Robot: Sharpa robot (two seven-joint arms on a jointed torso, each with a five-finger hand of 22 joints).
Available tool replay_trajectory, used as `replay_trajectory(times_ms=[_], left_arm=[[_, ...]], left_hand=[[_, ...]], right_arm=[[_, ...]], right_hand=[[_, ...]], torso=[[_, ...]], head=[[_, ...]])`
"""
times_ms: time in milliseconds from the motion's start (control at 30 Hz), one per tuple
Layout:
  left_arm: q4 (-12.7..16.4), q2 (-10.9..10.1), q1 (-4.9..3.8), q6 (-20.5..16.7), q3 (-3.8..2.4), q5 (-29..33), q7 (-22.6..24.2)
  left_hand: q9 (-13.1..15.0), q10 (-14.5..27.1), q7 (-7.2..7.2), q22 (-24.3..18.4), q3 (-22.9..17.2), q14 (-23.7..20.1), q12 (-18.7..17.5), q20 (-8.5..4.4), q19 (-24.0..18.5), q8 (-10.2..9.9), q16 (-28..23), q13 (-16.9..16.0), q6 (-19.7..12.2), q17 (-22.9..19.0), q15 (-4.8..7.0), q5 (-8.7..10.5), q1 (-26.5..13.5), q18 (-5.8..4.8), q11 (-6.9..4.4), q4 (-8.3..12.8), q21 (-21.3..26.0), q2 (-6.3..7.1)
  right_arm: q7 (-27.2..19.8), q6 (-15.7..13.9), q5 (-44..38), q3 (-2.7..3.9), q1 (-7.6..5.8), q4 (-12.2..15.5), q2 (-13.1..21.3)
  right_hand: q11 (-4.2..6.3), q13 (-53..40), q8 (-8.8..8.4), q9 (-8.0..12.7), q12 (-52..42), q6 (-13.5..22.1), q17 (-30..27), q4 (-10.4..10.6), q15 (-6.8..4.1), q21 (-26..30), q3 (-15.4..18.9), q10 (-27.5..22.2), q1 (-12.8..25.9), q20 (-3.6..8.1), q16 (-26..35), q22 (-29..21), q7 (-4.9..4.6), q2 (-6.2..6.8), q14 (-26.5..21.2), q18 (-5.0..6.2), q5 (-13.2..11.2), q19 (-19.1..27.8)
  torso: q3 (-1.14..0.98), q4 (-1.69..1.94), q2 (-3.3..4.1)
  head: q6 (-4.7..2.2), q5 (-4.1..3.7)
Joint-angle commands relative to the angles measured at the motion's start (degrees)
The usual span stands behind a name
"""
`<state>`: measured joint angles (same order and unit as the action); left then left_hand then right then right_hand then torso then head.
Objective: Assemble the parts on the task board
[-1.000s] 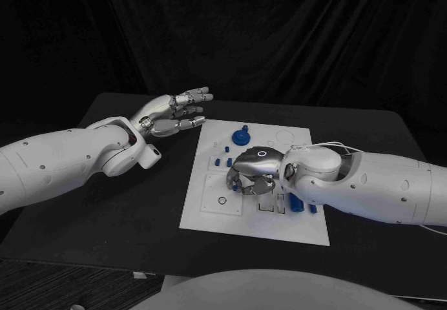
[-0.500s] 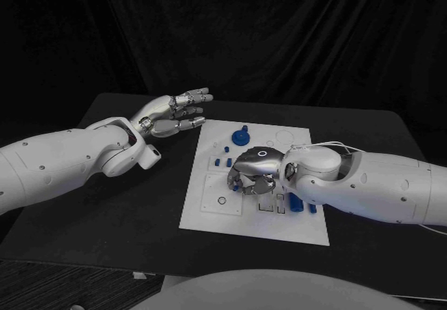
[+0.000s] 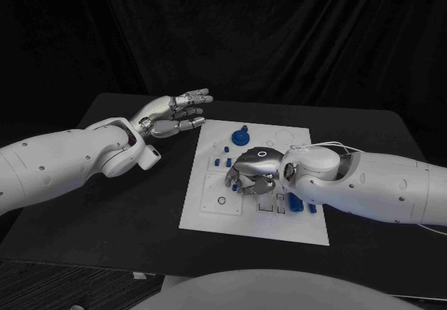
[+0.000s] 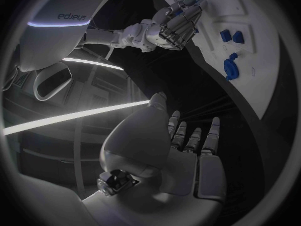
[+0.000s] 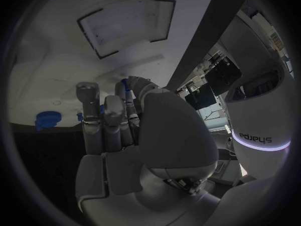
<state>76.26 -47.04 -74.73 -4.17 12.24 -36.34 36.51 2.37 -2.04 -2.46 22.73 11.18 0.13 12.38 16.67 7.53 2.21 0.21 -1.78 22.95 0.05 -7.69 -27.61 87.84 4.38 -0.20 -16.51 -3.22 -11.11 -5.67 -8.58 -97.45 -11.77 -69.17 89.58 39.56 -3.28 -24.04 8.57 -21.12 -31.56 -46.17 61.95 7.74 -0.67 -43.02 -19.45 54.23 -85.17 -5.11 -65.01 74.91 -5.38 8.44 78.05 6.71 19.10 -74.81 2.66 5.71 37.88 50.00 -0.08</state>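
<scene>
Dim, sharp, fisheye-warped wrist views

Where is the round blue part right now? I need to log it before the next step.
In the head view the round blue part lies at the task board's far end, beyond the right robot hand and apart from it.

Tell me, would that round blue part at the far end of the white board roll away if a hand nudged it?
Probably not far. The blue part seems to lie flat on the board, so it would likely slide rather than roll. It looks like small, stiff plastic, probably light. The smooth board might let it skid.
</scene>
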Motion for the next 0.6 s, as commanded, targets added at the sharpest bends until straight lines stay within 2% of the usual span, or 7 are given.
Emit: replay_trajectory(times_ms=[33, 300, 433, 500, 600], left_arm=[[0.12, 0.11, 0.09, 0.69, -0.06, 0.53, 0.35], [0.09, 0.14, 0.13, 0.83, -0.06, 0.53, 0.23], [0.05, 0.13, 0.16, 0.93, -0.06, 0.53, 0.18], [0.06, 0.12, 0.18, 0.94, -0.06, 0.53, 0.19], [0.05, 0.11, 0.22, 0.91, -0.06, 0.53, 0.24]], left_hand=[[0.08, 0.14, -0.14, -0.04, -0.28, -0.13, 0.33, 0.09, -0.26, 0.28, -0.21, -0.03, 0.44, -0.05, -0.36, -0.24, 0.46, -0.08, 0.36, 0.03, 0.21, 0.04], [0.1, 0.12, -0.22, -0.12, -0.3, -0.13, 0.38, 0.09, -0.28, 0.31, -0.21, -0.03, 0.69, -0.05, -0.37, -0.25, 0.49, -0.08, 0.45, 0.03, 0.21, 0.03], [0.1, 0.12, -0.22, -0.12, -0.3, -0.13, 0.38, 0.09, -0.28, 0.31, -0.21, -0.03, 0.69, -0.05, -0.37, -0.25, 0.49, -0.08, 0.45, 0.03, 0.21, 0.03], [0.1, 0.12, -0.22, -0.12, -0.3, -0.13, 0.38, 0.09, -0.28, 0.31, -0.21, -0.03, 0.69, -0.05, -0.37, -0.25, 0.49, -0.08, 0.45, 0.03, 0.21, 0.03], [0.1, 0.12, -0.22, -0.12, -0.3, -0.13, 0.38, 0.09, -0.28, 0.31, -0.21, -0.03, 0.69, -0.05, -0.37, -0.25, 0.49, -0.08, 0.45, 0.03, 0.21, 0.03]], right_arm=[[0.97, 0.25, -0.41, 0.02, 0.2, -0.01, -0.07], [1.5, -0.99, -0.41, 0.02, 0.23, 0.25, 0.57], [1.33, -3.64, -0.41, 0.02, 0.22, 0.85, 1.52], [1.12, -5.43, -0.41, 0.02, 0.21, 1.38, 2.27], [0.62, -8.43, -0.41, 0.03, 0.07, 2.22, 3.54]], right_hand=[[-0.06, 0.05, -0.35, 0.48, 0.04, 0.79, -0.05, 0.21, -0.04, 0.44, -0.18, -0.58, 1.01, -0.16, 0.26, 4.65, 0.29, 0.06, -0.32, 1.12, -0.82, 0.39], [-0.37, 0.01, -0.83, 1.8, -0.1, 2.34, -0.26, 0.8, 0.26, 1.23, 0.28, -1.47, 1.93, -0.39, 0.36, 4.47, 1.56, 0.33, -0.52, 1.2, -3.4, 0.63], [-0.36, -0.1, -1.54, 2.94, -0.48, 4.15, -0.16, 1.33, 0.26, 1.16, 0.85, -1.47, 2.46, -0.47, 0.15, 4.48, 2.82, 0.5, -0.4, 1.19, -4.96, 0.46], [-0.31, -0.16, -2.15, 3.94, -0.74, 5.74, -0.26, 1.93, 0.23, 1.29, 1.56, -1.47, 2.84, -0.5, 0.17, 4.46, 3.79, 0.68, -0.42, 1.19, -6.47, 0.39], [-0.32, -0.22, -2.17, 4.66, -0.98, 6.29, -0.22, 2.66, 0.25, 1.23, 2.45, -1.48, 3.1, -0.51, 0.06, 4.48, 3.96, 0.84, -0.33, 1.17, -7.73, 0.24]], torso=[[0.05, 0.01, 0.0], [0.01, 0.01, 0.0], [0.0, -0.01, 0.01], [0.01, -0.01, 0.0], [0.02, -0.04, -0.01]], head=[[0.0, -0.04], [0.0, -0.02], [0.0, -0.09], [0.0, -0.09], [0.0, -0.04]])
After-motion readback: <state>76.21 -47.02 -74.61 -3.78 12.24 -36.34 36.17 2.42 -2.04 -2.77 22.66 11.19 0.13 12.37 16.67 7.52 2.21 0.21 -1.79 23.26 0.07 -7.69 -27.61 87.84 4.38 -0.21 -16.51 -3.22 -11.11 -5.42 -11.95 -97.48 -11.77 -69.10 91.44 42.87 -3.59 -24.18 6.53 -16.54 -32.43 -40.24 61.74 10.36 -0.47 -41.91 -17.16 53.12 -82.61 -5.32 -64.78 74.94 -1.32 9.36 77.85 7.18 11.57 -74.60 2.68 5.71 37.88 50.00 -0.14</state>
